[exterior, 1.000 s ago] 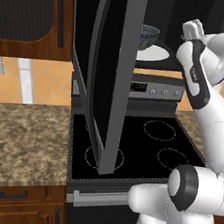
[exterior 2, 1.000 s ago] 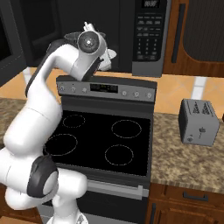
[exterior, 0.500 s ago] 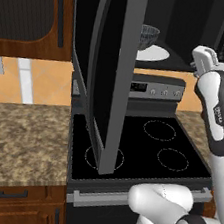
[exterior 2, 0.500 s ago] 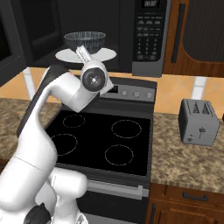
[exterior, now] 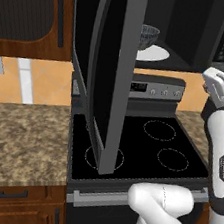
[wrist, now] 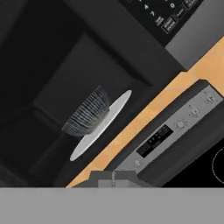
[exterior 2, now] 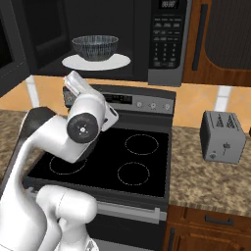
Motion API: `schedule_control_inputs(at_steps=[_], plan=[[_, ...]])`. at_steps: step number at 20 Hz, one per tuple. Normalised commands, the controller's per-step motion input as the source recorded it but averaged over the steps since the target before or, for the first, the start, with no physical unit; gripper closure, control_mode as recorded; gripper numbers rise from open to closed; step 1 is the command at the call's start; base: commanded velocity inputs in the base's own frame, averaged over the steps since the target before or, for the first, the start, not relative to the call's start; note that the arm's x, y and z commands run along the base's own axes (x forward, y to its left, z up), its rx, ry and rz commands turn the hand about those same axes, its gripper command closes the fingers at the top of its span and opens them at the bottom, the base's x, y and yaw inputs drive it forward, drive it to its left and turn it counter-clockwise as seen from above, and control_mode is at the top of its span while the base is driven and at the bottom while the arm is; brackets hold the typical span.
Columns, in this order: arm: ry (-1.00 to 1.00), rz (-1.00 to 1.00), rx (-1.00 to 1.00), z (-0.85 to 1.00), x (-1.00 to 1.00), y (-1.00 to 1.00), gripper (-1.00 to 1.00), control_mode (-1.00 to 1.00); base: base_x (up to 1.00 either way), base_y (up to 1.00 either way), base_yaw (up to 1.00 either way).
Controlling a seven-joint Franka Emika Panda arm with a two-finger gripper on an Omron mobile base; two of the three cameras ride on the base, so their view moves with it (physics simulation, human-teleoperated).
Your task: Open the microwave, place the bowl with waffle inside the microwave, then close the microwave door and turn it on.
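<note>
Waffle is hiding below the bowl's [exterior 2: 95, 47] rim, impossible to make out. Bowl is sitting on the turntable [exterior 2: 96, 62] inside the microwave [exterior 2: 166, 39], door [exterior: 111, 78] hanging wide open. Claw [exterior: 214, 83] is hovering outside; whether its fingers are apart, I cannot tell.

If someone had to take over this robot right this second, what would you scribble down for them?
Gripper: off to the right, below the microwave, holding nothing visible; whether its fingers are open I cannot tell.
Bowl: already inside, sitting on the white turntable. The waffle can't be made out from these angles.
Microwave door: wide open, swung out over the stove.
Done: door opened, bowl placed inside.
Left: push the door shut, then press start on the keypad on the right.
</note>
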Motion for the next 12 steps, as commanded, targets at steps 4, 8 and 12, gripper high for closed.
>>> schedule_control_inputs(at_steps=[4,8,12], plan=[[-0.17,0.0,-0.28,0.0,-1.0,0.38,1.0,-1.0,0.0,0.0,0.0],[-0.27,0.0,-0.34,0.0,-1.0,0.84,1.0,-1.0,0.0,0.0,0.0],[-0.35,0.0,-0.38,-0.05,-1.0,1.0,1.0,-1.0,0.0,0.0,0.0]])
